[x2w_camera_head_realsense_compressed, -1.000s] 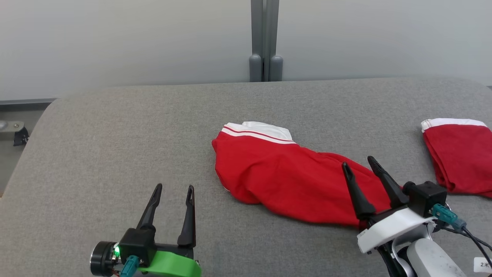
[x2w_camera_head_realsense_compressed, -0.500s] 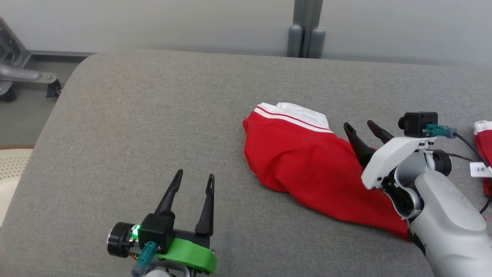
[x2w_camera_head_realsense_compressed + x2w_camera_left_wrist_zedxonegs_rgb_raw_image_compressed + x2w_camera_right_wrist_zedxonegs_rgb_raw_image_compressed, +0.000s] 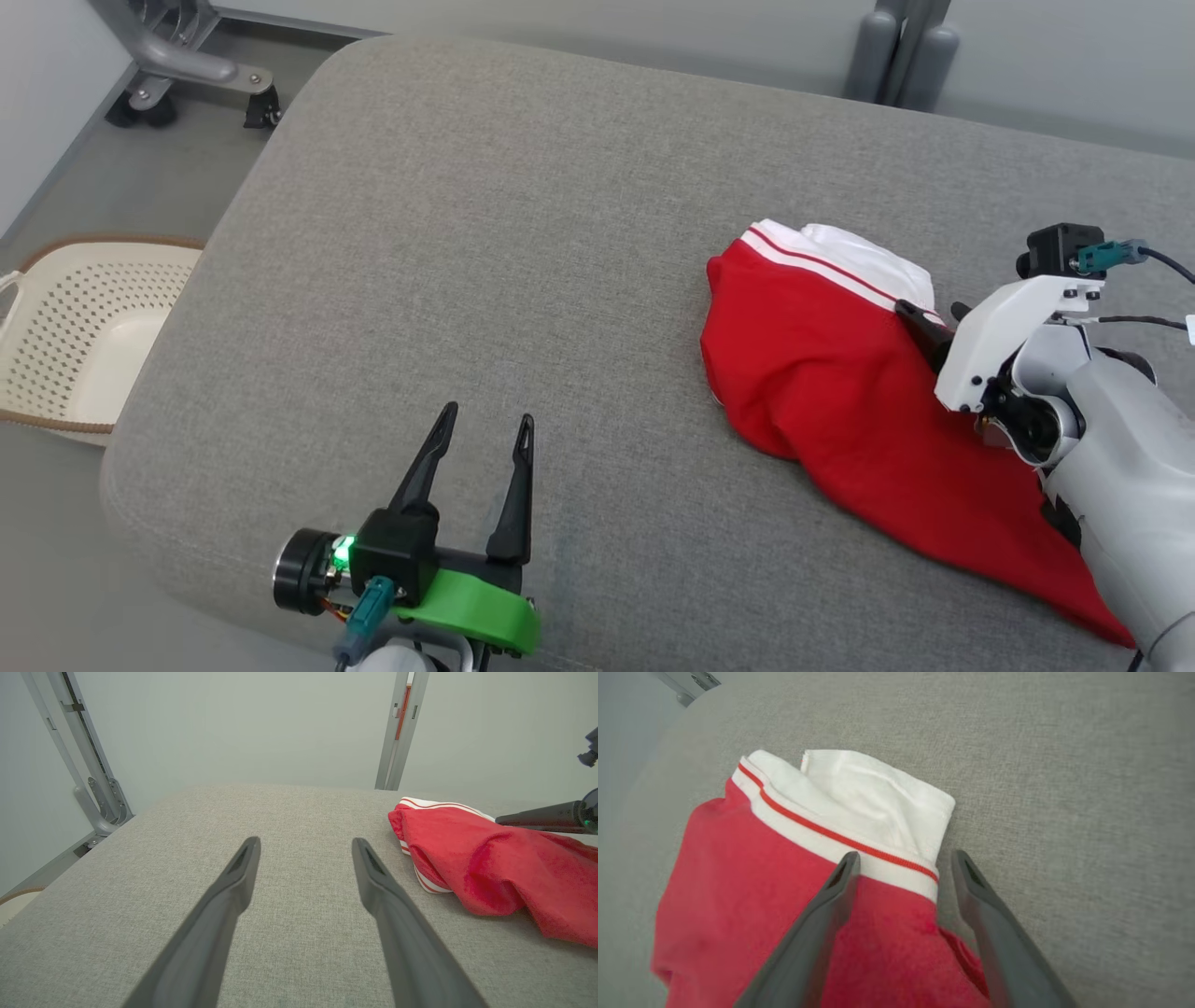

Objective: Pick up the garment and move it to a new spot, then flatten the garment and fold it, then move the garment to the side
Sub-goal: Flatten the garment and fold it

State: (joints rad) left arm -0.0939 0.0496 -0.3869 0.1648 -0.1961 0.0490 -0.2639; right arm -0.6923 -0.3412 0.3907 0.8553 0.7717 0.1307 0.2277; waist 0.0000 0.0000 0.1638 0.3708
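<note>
The garment [image 3: 831,392] is red with a white, red-striped band [image 3: 840,257] and lies rumpled on the right of the grey padded table [image 3: 485,215]. My right gripper [image 3: 934,313] hovers open above the garment's band end. In the right wrist view its gripper [image 3: 906,855] straddles the band's corner [image 3: 924,858]: one finger is over red cloth [image 3: 752,882], the other over bare table. My left gripper [image 3: 489,415] stands open near the front edge, well left of the garment [image 3: 490,868], with nothing between its fingers [image 3: 233,891].
A cream perforated basket [image 3: 75,336] sits on the floor off the table's left end. A grey metal stand [image 3: 177,65] is at the far left and a grey post [image 3: 901,47] stands behind the table. The table's rounded left edge is close to my left gripper.
The head camera has swung left and down, so the whole picture shifted. My right gripper has moved forward over the garment to its white band. The left gripper has stayed open.
</note>
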